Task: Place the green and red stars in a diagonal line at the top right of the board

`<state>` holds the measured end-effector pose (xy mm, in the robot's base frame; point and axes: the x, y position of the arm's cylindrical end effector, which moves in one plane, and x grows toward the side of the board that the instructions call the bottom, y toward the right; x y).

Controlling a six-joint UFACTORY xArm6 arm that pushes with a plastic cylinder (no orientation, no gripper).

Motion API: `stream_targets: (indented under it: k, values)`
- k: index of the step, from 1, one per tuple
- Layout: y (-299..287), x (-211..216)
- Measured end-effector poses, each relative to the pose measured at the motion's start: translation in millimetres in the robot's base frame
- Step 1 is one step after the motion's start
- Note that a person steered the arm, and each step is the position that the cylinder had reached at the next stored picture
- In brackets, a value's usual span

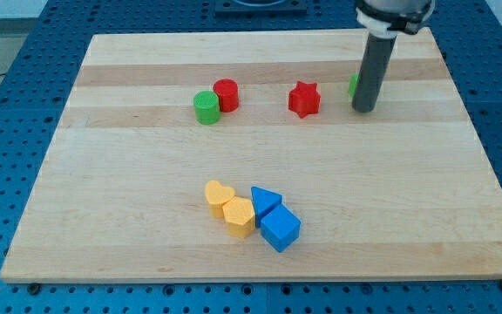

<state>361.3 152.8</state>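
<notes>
The red star (304,99) lies on the wooden board (146,174) right of centre near the view's top. My rod stands to its right, with my tip (364,110) on the board about a block's width to the right of the red star. A small sliver of a green block (354,85), likely the green star, shows just behind the rod's left side; most of it is hidden by the rod. My tip is right beside it, toward the view's bottom.
A green cylinder (206,107) and a red cylinder (226,94) touch each other left of the red star. Near the view's bottom stand a yellow heart (219,194), a yellow hexagon (239,215), a blue triangle (265,201) and a blue cube (280,228), clustered together.
</notes>
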Motion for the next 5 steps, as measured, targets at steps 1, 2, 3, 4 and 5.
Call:
stream_targets:
  k: [1,2,3,4,5]
  values:
    - [34,-27]
    - [40,-71]
    - [37,-97]
    - [47,-55]
    - [-6,-57]
